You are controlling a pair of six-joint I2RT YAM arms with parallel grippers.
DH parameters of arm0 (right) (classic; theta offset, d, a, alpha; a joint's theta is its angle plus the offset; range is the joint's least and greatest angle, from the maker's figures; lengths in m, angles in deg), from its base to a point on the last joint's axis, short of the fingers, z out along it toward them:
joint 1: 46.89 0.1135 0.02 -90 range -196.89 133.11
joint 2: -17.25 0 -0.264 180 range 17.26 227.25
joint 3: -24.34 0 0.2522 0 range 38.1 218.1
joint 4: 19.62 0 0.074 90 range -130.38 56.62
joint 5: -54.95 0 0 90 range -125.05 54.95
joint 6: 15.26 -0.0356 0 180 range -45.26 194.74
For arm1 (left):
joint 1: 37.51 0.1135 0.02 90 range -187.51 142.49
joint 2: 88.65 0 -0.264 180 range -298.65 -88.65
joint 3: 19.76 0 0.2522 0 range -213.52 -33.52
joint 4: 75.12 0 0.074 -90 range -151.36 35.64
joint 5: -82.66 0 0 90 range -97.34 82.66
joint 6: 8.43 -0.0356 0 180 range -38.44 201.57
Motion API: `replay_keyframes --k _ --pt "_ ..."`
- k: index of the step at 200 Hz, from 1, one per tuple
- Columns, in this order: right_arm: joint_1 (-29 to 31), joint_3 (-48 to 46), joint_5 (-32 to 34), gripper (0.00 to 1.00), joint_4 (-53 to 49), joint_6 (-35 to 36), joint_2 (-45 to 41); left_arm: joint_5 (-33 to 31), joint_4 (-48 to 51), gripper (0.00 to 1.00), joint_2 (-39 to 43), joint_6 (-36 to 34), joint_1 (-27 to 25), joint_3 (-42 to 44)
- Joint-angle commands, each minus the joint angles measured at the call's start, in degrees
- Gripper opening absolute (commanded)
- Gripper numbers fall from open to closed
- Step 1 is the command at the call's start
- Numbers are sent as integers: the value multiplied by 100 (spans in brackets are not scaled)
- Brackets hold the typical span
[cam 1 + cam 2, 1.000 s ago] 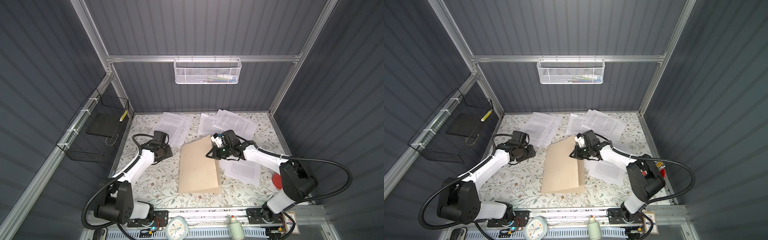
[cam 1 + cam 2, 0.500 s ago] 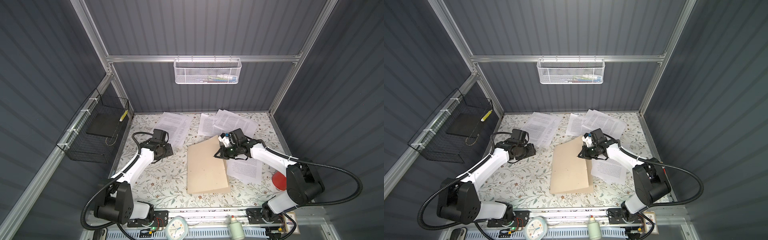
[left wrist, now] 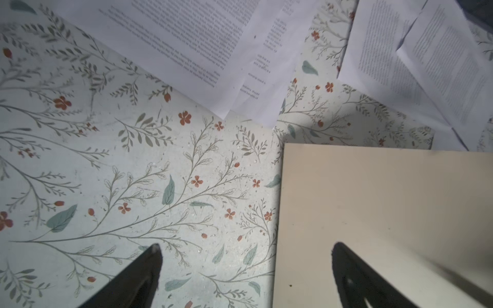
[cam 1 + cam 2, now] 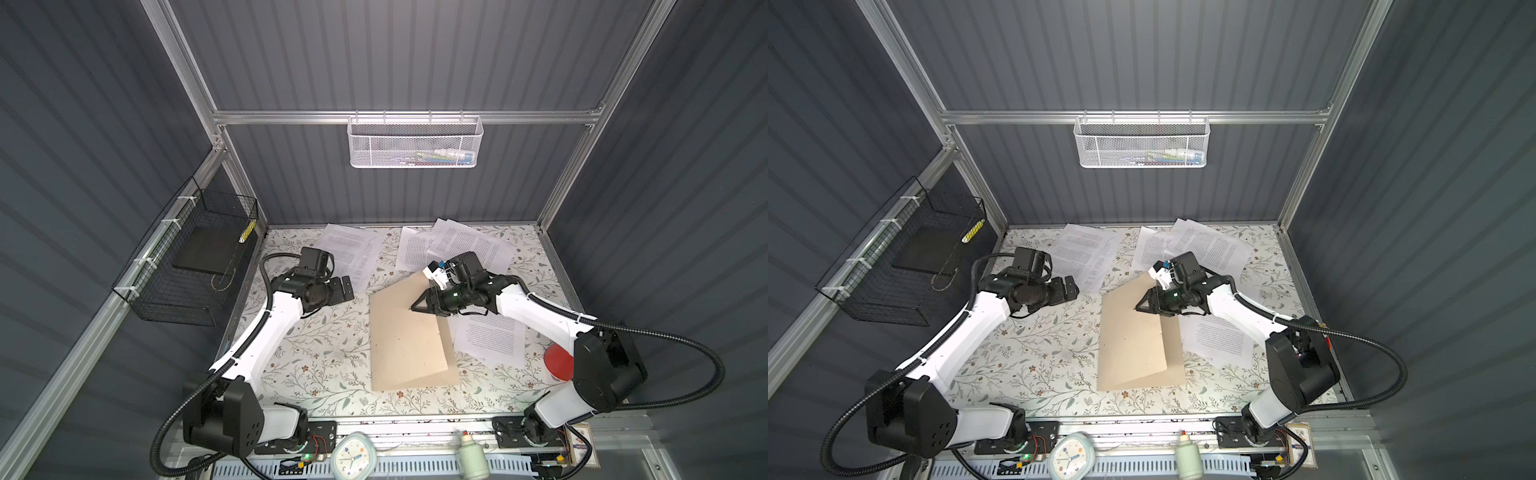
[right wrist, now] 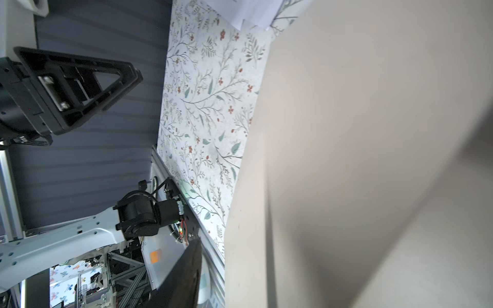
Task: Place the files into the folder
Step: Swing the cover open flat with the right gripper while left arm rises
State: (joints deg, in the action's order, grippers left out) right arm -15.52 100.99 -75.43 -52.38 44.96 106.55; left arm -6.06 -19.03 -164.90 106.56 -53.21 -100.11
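The tan folder (image 4: 405, 345) lies mid-table in both top views (image 4: 1129, 345), its cover raised ajar so the back leaf shows along its right side. My right gripper (image 4: 413, 308) is at the folder's far edge. In the right wrist view one finger (image 5: 186, 272) stands apart from the cover (image 5: 346, 133), which hides the other finger. My left gripper (image 3: 246, 247) hangs wide open and empty, one finger over the folder's corner (image 3: 373, 213). White printed files lie at the back (image 4: 353, 249), (image 4: 473, 245) and right of the folder (image 4: 490, 340).
A black wire basket (image 4: 187, 266) holding a black pad hangs on the left wall. On the back wall hangs a white mesh basket (image 4: 415, 141). A red object (image 4: 557, 361) sits by the right arm's base. A clock (image 4: 353, 457) and bottle (image 4: 471, 457) are at the front rail.
My right gripper dragged the folder a little rightward, then came back left over it, and its jaws have parted. The left gripper has opened wider.
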Motion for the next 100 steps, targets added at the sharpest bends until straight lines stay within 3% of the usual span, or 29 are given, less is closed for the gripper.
replay_keyframes --k 1,50,100 --pt "220 472 -102 51 -49 -148 -19 -147 870 100 105 -244 -12 -792" --pt "923 1648 -45 60 22 -461 482 -552 1779 100 -9 -451 -12 -2399" --pt "1702 3550 -55 70 160 -735 2199 -605 2410 100 -297 -635 -12 -4021"
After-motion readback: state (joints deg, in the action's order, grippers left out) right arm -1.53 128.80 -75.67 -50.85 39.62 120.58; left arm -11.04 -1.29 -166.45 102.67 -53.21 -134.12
